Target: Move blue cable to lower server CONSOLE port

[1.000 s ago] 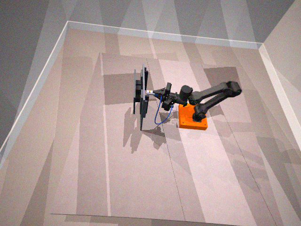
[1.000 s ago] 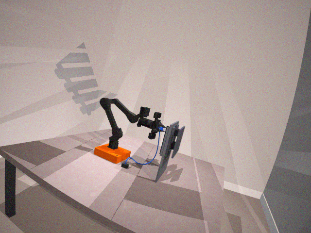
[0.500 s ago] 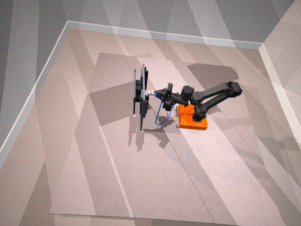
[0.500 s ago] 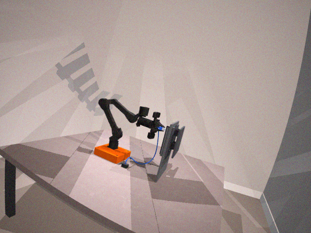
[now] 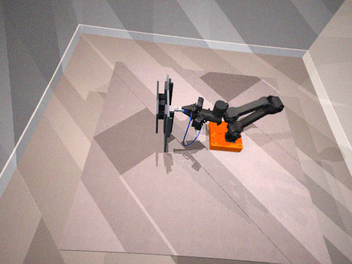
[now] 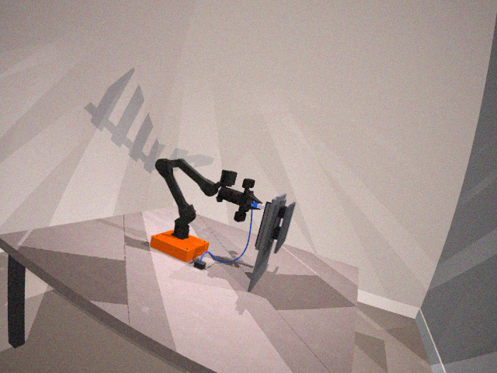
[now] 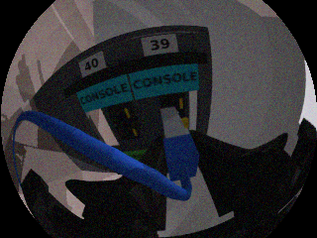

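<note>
While cable loops down nr orange base (image 5: 213,147) (image 6: 170,249), fingers (image 5: 186,108) (image 6: 258,201) grip blue plug (image 5: 185,111) (image 6: 254,205) (image 7: 181,155) w/ clear tip facing panel (image 5: 166,125) (image 6: 262,250) (image 7: 185,39) marked "39".

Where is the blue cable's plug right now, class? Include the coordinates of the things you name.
In the wrist view, the plug (image 5: 178,109) (image 6: 259,206) (image 7: 180,155) is right of centre, clamped in the gripper (image 5: 183,109) (image 6: 261,203) (image 7: 176,138), its clear nose just below the CONSOLE label (image 7: 165,81) under number 39 (image 7: 159,45).

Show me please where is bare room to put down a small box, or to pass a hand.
Room appears in the top view below the orange base, and left of the server panels. Between base and panels it is crowded: the blue cable loops there, under the gripper. I would keep hands out.
</note>
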You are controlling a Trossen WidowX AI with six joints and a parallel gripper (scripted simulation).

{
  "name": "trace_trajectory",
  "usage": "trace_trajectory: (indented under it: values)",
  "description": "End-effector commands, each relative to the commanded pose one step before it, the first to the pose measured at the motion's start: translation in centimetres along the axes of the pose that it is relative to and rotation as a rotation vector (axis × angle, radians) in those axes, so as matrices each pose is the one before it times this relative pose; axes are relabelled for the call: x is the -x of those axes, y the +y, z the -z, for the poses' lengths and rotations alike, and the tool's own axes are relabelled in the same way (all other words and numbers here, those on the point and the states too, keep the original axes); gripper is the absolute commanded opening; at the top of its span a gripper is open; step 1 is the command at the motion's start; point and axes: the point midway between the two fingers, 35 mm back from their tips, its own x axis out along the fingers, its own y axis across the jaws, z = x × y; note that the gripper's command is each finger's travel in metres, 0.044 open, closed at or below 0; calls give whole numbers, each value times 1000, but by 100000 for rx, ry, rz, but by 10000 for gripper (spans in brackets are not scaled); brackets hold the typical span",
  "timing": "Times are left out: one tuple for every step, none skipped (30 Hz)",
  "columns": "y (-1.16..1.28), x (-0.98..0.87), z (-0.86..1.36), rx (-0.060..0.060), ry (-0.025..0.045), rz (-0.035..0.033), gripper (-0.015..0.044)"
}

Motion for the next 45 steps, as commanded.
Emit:
trace_trajectory:
  values:
    - [31, 160, 51, -286, 299, 714, 0]
    - [308, -111, -51, -4, 0, 8, 0]
    - [380, -127, -58, -4, 0, 9, 0]
    - [381, -116, -53, -3, 0, 8, 0]
    - [381, -105, -47, -3, 0, 7, 0]
    - [381, -94, -42, -2, 0, 6, 0]
    - [380, -83, -37, -2, 0, 4, 0]
    - [380, -72, -32, -1, 0, 3, 0]
    - [378, -61, -27, -1, 0, 2, 0]
    - [376, -50, -22, 0, 0, 1, 0]
    - [375, -39, -17, 0, 0, 0, 0]
    - [373, -29, -12, 1, 0, -1, 0]
    - [370, -18, -7, 1, 0, -2, 0]
    - [367, -8, -2, 2, 0, -3, 0]
    - [364, 3, 3, 2, 0, -4, 0]
    - [360, 13, 7, 2, 0, -5, 0]
    - [357, 23, 12, 3, 0, -6, 0]
    - [352, 33, 17, 3, 0, -7, 0]
    - [348, 42, 21, 4, 0, -8, 0]
    - [343, 52, 26, 4, 0, -9, 0]
    - [338, 61, 30, 5, 0, -10, 0]
    - [332, 71, 34, 5, 0, -11, 0]
    - [327, 80, 38, 6, 0, -11, 0]
    - [321, 89, 43, 6, 0, -12, 0]
    - [314, 97, 47, 6, 0, -13, 0]
    - [250, 85, 41, 5, 0, -11, 0]
    - [148, 54, 26, 3, 0, -7, 0]
    - [49, 18, 9, 1, 0, -2, 0]
    - [0, 0, 0, 0, 0, 0, 0]
    - [-5, -9, 3, 1, -38, 1, 0]
    - [-16, -26, 9, 3, -114, 2, 0]
    - [-22, -31, 14, 4, -153, 3, 0]
    - [-34, -48, 22, 7, -236, 4, 0]
    - [-37, -50, 25, 1, -249, 19, 0]
    - [-38, -51, 26, 1, -254, 19, 0]
    - [-37, -53, 26, 0, -293, 24, 0]
    - [-38, -53, 27, 0, -298, 25, 0]
    - [-32, -52, 24, 4, -317, 17, 0]
    - [-33, -52, 25, 4, -321, 18, 0]
    - [-26, -49, 21, 2, -342, 20, 0]
    - [-28, -51, 23, 3, -361, 21, 0]
    - [-24, -57, 22, 0, -461, 32, 0]
    - [-26, -61, 25, 1, -505, 35, 0]
    - [-16, -63, 19, 5, -582, 33, 0]
    - [-13, -51, 17, 5, -485, 28, 0]
